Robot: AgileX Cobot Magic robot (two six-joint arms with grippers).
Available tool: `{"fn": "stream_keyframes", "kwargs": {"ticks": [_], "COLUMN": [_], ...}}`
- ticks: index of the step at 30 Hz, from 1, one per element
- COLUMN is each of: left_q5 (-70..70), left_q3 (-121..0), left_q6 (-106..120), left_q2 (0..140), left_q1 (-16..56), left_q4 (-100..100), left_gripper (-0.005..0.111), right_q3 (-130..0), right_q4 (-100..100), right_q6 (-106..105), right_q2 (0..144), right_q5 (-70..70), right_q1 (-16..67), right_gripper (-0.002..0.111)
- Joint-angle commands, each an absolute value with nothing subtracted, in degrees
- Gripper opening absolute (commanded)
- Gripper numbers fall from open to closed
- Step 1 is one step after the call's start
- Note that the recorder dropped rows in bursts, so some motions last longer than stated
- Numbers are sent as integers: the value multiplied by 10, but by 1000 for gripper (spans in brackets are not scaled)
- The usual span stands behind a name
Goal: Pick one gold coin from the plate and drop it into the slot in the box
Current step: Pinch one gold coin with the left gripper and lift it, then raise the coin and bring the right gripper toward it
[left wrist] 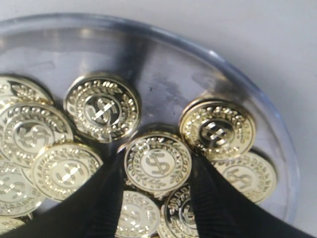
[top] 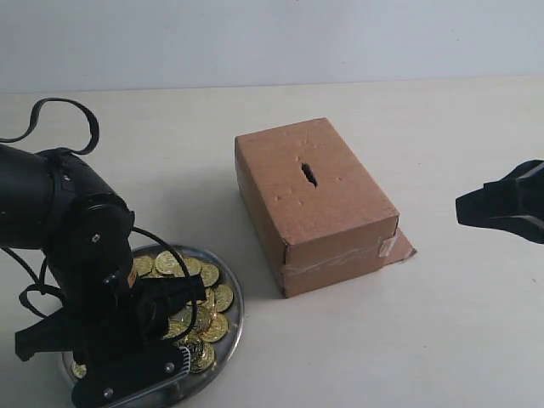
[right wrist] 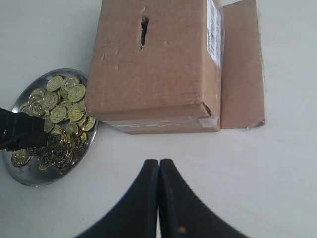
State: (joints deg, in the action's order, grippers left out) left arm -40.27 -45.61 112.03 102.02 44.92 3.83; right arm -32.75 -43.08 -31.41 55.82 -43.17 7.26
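The silver plate [top: 237,299] at the front left holds several gold coins. My left gripper [top: 180,296] is down in the plate. In the left wrist view, my left gripper [left wrist: 157,156] has its black fingers pressed against both edges of one gold coin [left wrist: 157,164], shut on it, above other coins on the plate [left wrist: 163,79]. The brown box [top: 327,217] stands in the middle, with its dark slot [top: 309,174] on top. My right gripper [top: 473,208] hovers far right, shut and empty. From the right wrist I see the box [right wrist: 148,69], the slot [right wrist: 143,30], the plate [right wrist: 30,177] and my right gripper [right wrist: 159,164].
A cardboard flap [top: 405,246] sticks out at the box's taped end, also seen as the flap [right wrist: 241,64] from the right wrist. My left arm [top: 76,238] looms over the plate's left half. Bare pale table surrounds box and plate.
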Motion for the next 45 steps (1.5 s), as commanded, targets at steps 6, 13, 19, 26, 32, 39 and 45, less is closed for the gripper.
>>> {"fn": "stream_keyframes", "kwargs": {"ticks": [6,13,19,26,32,39,45], "left_q5": [-386,-384,-371,-339,-319,-312,-310], "left_q3": [-455,-455,-455,-455,-455,-455,-455], "left_q6": [1118,1104,1061,982,832,654,615], "left_q2": [1026,1025,1001,945,836,721,665], "left_q1": [452,452,452,452,451,451,451], "left_q4": [30,30,33,43,44,42,39], "left_gripper": [37,20,25,25,25,25,25], "right_q3": [-332,-332,-332,-332,-330,-330,-383], "right_q4": [-435,-435,-440,-451,-601,-833,-978], "right_q6": [-318,-318,-318,-318,-415,-544,-614], "right_q2": [553,553,553,553,555,627,757], "right_q5": [-429,-429,-429,-428,-454,-480,-321], "right_q1": [74,74,74,74,74,151,364], "right_gripper": [0,0,0,0,0,0,0]}}
